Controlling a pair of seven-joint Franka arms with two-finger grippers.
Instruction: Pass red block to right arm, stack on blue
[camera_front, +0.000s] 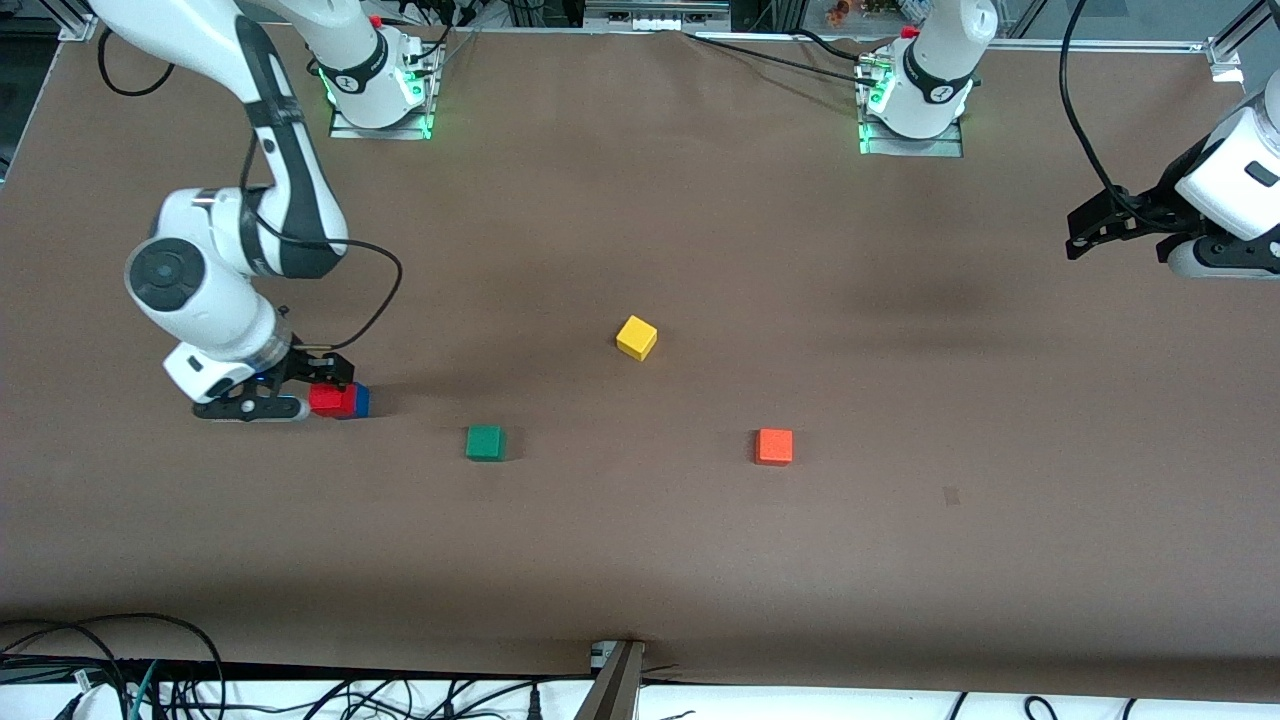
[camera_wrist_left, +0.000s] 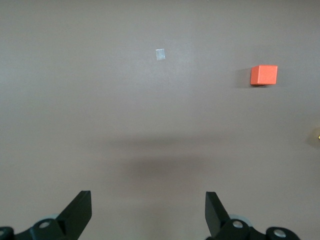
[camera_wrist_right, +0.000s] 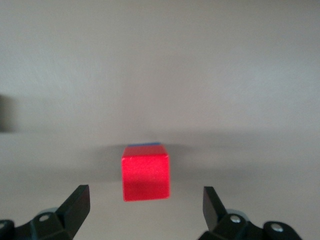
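Observation:
The red block (camera_front: 330, 400) sits on the blue cube (camera_front: 362, 400) near the right arm's end of the table. In the right wrist view the red block (camera_wrist_right: 145, 177) covers the blue cube (camera_wrist_right: 144, 144), so only a thin blue edge shows. My right gripper (camera_front: 318, 390) is low over the stack and open. Its fingers (camera_wrist_right: 75, 207) stand clear of the red block on both sides. My left gripper (camera_front: 1075, 232) waits open and empty above the left arm's end of the table, and the left wrist view shows only bare table between the left gripper's (camera_wrist_left: 148, 207) tips.
A green cube (camera_front: 485, 442) lies beside the stack toward the table's middle. A yellow cube (camera_front: 636, 337) is at the centre and an orange cube (camera_front: 774, 446) toward the left arm's end. A small tape mark (camera_front: 950, 495) is on the brown table (camera_front: 640, 560).

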